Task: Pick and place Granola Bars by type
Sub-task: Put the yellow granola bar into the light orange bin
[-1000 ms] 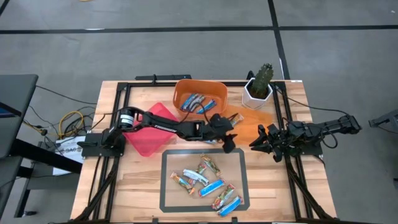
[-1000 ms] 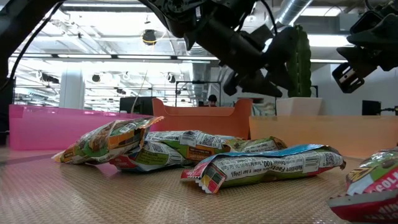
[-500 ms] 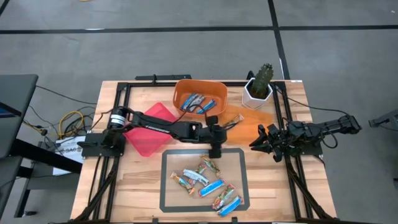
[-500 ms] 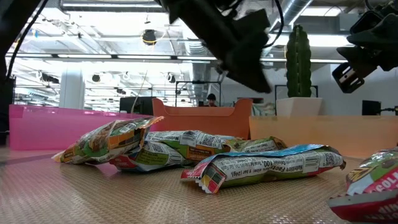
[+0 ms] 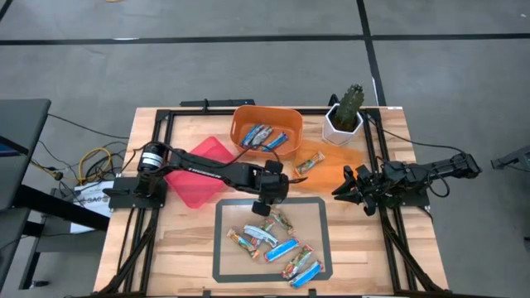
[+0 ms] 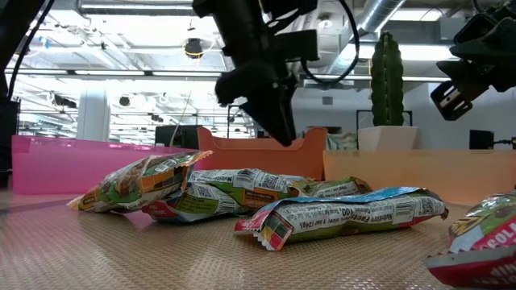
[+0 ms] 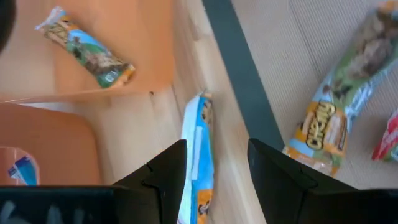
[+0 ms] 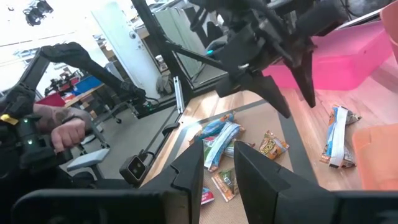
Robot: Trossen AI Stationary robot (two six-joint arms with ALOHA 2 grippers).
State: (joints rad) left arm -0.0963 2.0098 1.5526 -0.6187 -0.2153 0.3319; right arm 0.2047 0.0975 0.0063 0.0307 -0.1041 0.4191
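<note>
1. My left gripper hangs with its fingers apart and nothing between them; a blue-and-white bar lies on the wood directly under the gap, just outside the mat, so I judge it my next pick.
2. More bars sit on the mat just beyond my fingers.
3. Orange bin behind me holds blue bars.
4. My right gripper waits apart, well off to the side, fingers spread.

Blue-white bars lie in the orange bin; the other bins are pink and light orange, the bench pale wood, the mat grey-edged.
</note>
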